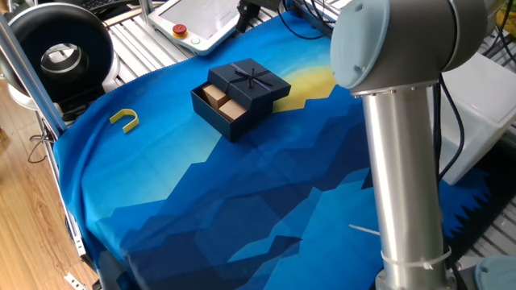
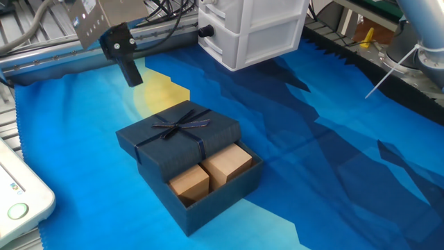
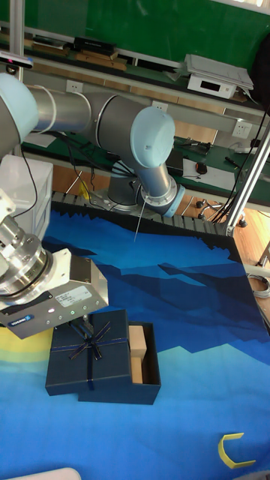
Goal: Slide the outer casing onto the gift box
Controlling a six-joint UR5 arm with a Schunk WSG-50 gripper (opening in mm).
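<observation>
The outer casing [image 2: 179,133], navy with a ribbon cross and bow, sits partway over the gift box [image 2: 225,196]. Two tan blocks [image 2: 210,172] show in the tray's uncovered end. In one fixed view the casing [image 1: 251,80] lies toward the yellow patch and the gift box [image 1: 211,109] sticks out toward the table's left. My gripper [image 2: 132,75] hangs tilted in the air behind the casing, apart from it, its dark fingers together and holding nothing. The tall fixed view shows the gripper body over the casing [image 3: 90,356], with the fingertips mostly hidden.
A white drawer unit [image 2: 253,28] stands behind the box. A yellow U-shaped piece [image 1: 125,119] lies on the cloth at the left. A teach pendant [image 1: 201,20] and a black round device [image 1: 60,52] sit off the table's back edge. The arm's column [image 1: 403,161] rises at right.
</observation>
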